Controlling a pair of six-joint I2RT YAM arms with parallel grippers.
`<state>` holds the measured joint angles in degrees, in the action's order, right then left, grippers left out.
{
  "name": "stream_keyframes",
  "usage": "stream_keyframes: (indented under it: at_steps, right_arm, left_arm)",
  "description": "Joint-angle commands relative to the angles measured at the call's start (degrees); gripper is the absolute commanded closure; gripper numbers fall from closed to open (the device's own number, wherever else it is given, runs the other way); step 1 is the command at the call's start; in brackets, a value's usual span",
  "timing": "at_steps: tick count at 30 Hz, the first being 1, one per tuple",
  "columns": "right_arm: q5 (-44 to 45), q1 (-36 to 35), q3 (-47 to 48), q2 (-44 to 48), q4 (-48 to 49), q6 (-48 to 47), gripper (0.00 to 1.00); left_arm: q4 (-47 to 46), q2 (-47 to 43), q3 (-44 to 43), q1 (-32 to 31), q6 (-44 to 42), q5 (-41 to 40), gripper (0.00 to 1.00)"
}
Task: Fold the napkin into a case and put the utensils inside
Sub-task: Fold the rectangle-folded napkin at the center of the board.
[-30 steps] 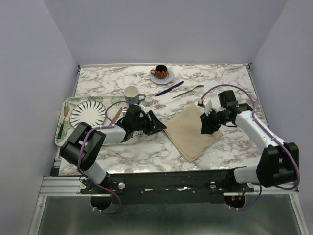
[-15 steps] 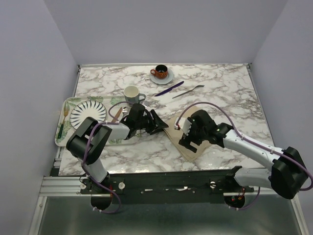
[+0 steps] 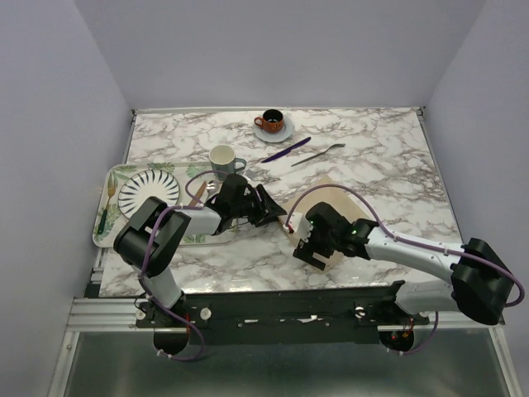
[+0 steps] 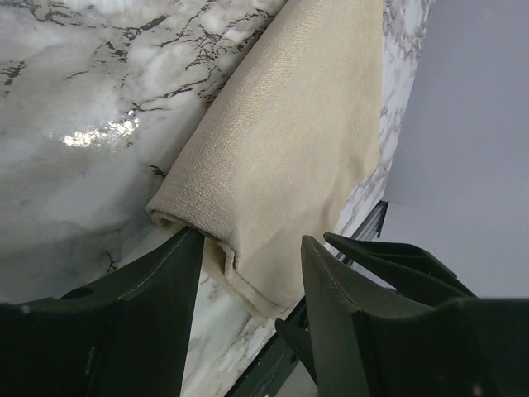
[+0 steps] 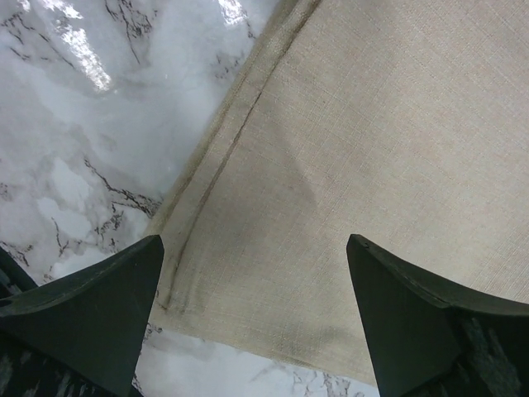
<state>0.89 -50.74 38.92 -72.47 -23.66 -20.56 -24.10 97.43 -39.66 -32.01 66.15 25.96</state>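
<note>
Top external view: the beige napkin (image 3: 331, 194) lies folded on the marble table (image 3: 380, 149) between the arms; the left gripper (image 4: 252, 240), jaws apart, straddles its rolled corner, likely to steady it; the right gripper (image 5: 254, 241) hovers wide open above, probably ready to fold.

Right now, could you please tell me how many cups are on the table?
2: a white mug by the leaf-printed tray's far right corner, and an orange cup on a saucer near the far edge. The arms could hide another.
</note>
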Motion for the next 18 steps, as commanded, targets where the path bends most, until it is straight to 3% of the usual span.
stream_keyframes:
  at_steps: [1, 18]
  right_arm:
    - [3.69, -1.03, -0.33, -3.02, -0.77, 1.22, 0.00]
    - [3.95, -3.40, 0.37, -5.66, -3.67, 0.78, 0.00]
  left_arm:
    - [-0.60, 0.83, -0.86, -0.33, 0.47, -1.26, 0.43]
    - [-0.95, 0.48, -0.33, -0.33, 0.73, -0.73, 0.44]
